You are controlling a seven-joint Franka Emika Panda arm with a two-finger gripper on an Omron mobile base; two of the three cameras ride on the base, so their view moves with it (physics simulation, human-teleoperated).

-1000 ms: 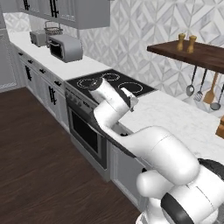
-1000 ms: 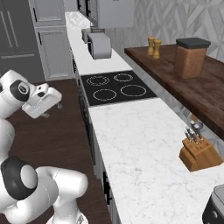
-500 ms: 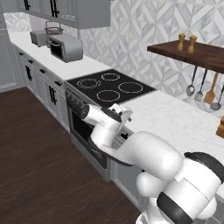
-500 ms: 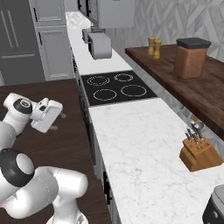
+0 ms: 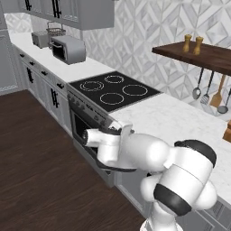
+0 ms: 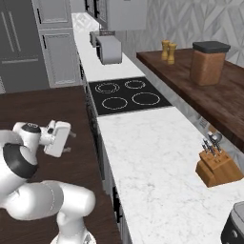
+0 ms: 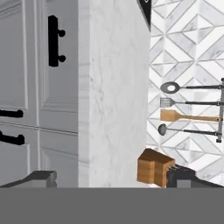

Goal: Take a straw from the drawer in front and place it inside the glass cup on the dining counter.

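While our pincer (image 6: 70, 142) hangs wide open and empty, we should square it to a drawer handle (image 7: 53, 40) before closing.

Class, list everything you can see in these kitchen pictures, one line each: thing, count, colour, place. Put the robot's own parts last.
Worktop: one, white marble, along the wall.
Stove: one, black, four rings, set in the worktop.
Oven: one, dark, below the stove.
Toaster oven: one, grey, on the worktop past the stove.
Shelf: one, dark wood, on the wall.
Shakers: two, tan, on the shelf.
Jar: one, brown with dark lid, on the shelf.
Knife block: one, wooden, on the worktop.
Utensils: four, metal and wood, hanging under the shelf.
Cabinets: grey, black handles, below the worktop.
Floor: dark wood.
Arm: one, white.
Hand: one, white, open, low beside the cabinets.
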